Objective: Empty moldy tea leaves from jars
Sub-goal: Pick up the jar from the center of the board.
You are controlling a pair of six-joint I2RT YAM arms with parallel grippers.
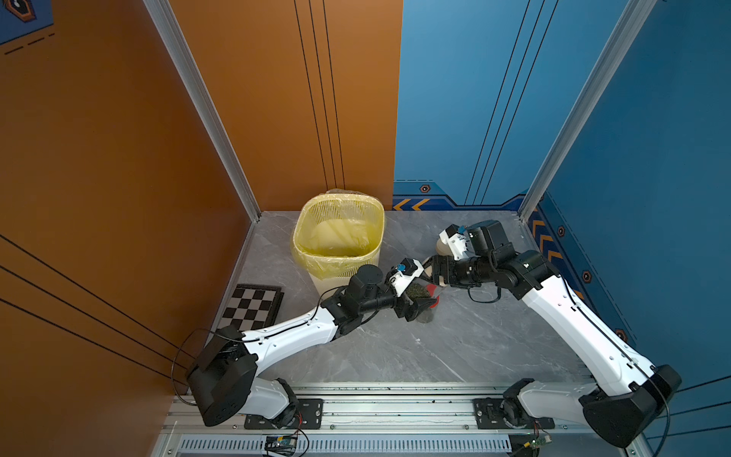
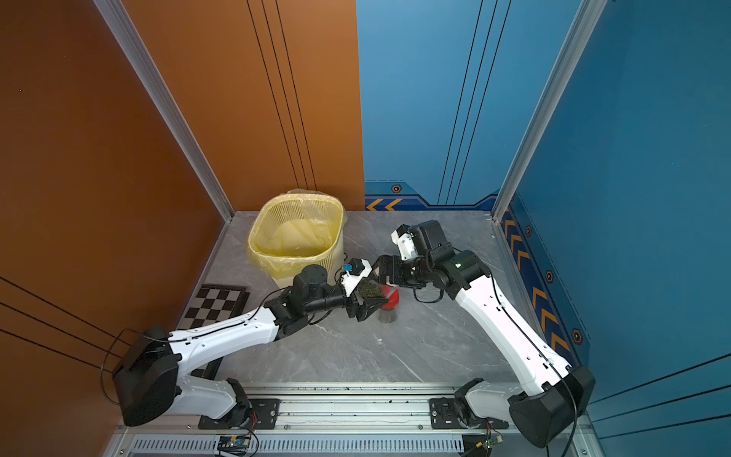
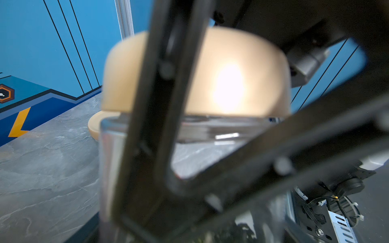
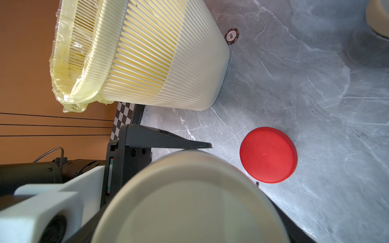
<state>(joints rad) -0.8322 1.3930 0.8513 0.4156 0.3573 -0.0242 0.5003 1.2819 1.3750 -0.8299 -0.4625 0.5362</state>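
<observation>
We saw the left end effector (image 1: 422,296) clamped around a clear glass jar (image 3: 109,160), its black fingers (image 3: 157,105) straddling the smooth cylinder above the tabletop (image 1: 435,356). Dark, crumbly tea leaves (image 1: 418,292) lay inside it and showed through the glass in both top views. The right end effector (image 1: 432,273) was partly spread and gripped that jar's round beige lid (image 4: 189,199), matte and faintly domed. The left wrist view was blurred, so we could not tell whether the lid sat fully on the thread. Just beside the held jar stood a second jar (image 2: 387,315) with a flat red lid (image 4: 268,154). A third jar (image 1: 444,247), beige-lidded, stood near the right wrist. The cream slatted bin (image 4: 168,63), lined with a crinkled yellow bag (image 4: 63,73), stood close by, with a chessboard (image 1: 253,306) lying near it. A round chip (image 4: 231,35) rested at the bin's base on the grey marbled surface.
</observation>
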